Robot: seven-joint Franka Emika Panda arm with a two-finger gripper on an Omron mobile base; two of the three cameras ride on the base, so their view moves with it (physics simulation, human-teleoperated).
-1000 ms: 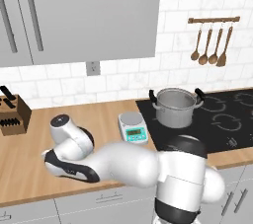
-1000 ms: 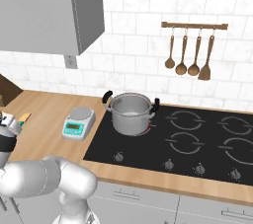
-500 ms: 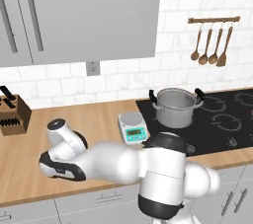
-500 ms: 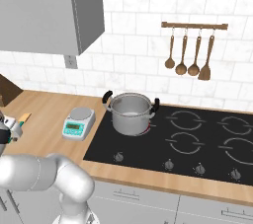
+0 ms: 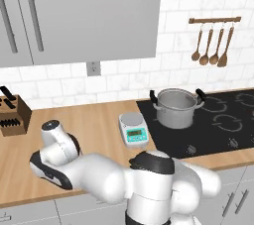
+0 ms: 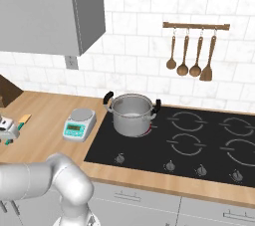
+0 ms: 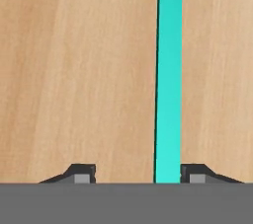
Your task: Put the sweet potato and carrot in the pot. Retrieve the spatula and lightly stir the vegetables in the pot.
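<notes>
Looking along your hand [image 7: 136, 174], you see the spatula [image 7: 169, 75] as a slim teal handle lying flat on the wooden table [image 7: 74, 70] and running straight away from the camera. It sits between the two dark fingertips [image 7: 82, 173], just beside the one on the right of that view and well clear of the other. The fingers stand apart with the handle between them; you cannot tell whether either pad touches it, so no grip is confirmed.

From the right base view, your hand [image 6: 7, 129] is low over the table at the far left edge, and a short bit of the spatula [image 6: 23, 119] with a tan end shows just beyond it. In the left base view the arm's wrist bends down over the table [image 5: 94, 120] at the left, hiding the hand itself.

Your pot [image 5: 174, 108] stands on the black cooktop [image 5: 223, 125] at its near-left burner, upright, with both black handles showing. A kitchen scale [image 5: 133, 129] sits on the table just beside the cooktop's left edge. A knife block [image 5: 11, 115] stands at the far left, and wooden spoons [image 6: 191, 56] hang from a rail on the tiled wall.
</notes>
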